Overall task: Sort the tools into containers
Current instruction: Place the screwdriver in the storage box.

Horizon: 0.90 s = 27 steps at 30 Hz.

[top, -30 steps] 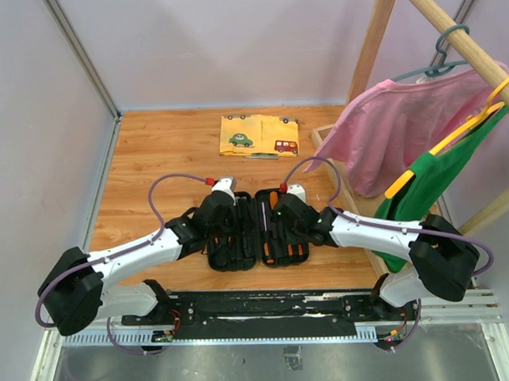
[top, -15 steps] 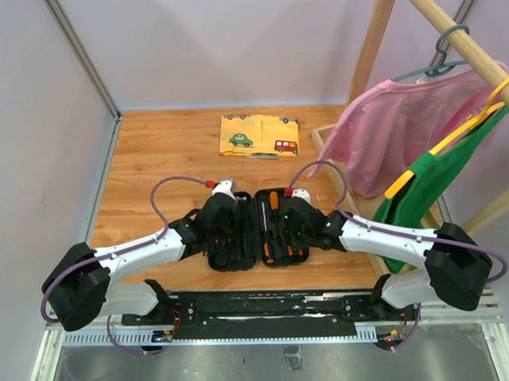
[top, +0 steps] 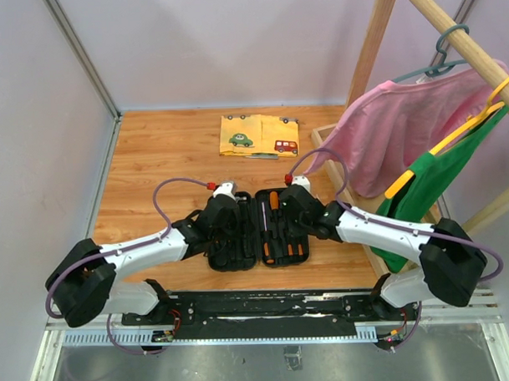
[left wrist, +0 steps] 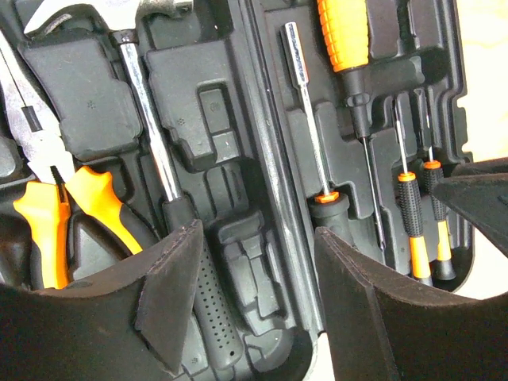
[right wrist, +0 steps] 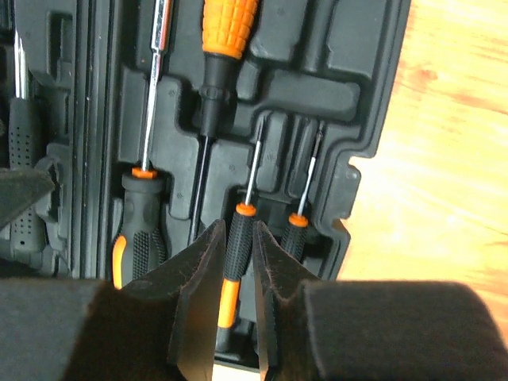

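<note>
The case (left wrist: 79, 103) is moulded in black throughout. The hammer (left wrist: 147, 119) is finished in bright steel, with a black dotted grip. Orange handles are carried by the pliers (left wrist: 46, 151) below grey jaws. The big screwdriver (right wrist: 226, 24) is handled in ribbed orange over black; the small screwdriver (right wrist: 238, 238) is banded black and orange (as is its neighbour (right wrist: 295, 230)). The cloth (top: 258, 136) is printed yellow, with a green car and a red bus. The table (top: 169, 152) is grained in warm brown. The arms (top: 140, 253) are coloured white and black.
</note>
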{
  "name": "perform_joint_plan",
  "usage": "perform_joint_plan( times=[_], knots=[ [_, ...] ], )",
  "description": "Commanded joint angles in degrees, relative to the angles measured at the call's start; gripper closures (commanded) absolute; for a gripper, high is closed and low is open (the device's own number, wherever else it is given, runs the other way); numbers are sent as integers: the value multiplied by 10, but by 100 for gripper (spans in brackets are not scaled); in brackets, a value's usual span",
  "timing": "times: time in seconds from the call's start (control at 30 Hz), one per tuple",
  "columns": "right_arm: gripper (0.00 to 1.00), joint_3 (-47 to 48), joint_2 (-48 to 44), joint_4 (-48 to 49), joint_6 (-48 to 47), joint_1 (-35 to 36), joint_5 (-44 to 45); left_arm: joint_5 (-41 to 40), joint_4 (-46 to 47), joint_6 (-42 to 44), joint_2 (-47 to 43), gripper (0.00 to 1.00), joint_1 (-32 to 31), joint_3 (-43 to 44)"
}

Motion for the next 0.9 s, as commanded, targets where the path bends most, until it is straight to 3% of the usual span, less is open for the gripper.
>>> perform_joint_plan(
  times=[0.0, 0.37, 0.87],
  knots=[
    [78, 32, 37, 10, -17, -10, -3, -5, 17, -4, 8, 38, 4, -7],
    [79, 42, 89, -3, -25, -13, 19, -6, 18, -7, 30, 39, 4, -4],
    [84, -4, 73, -13, 5, 1, -42, -13, 7, -14, 45, 39, 4, 7]
  ],
)
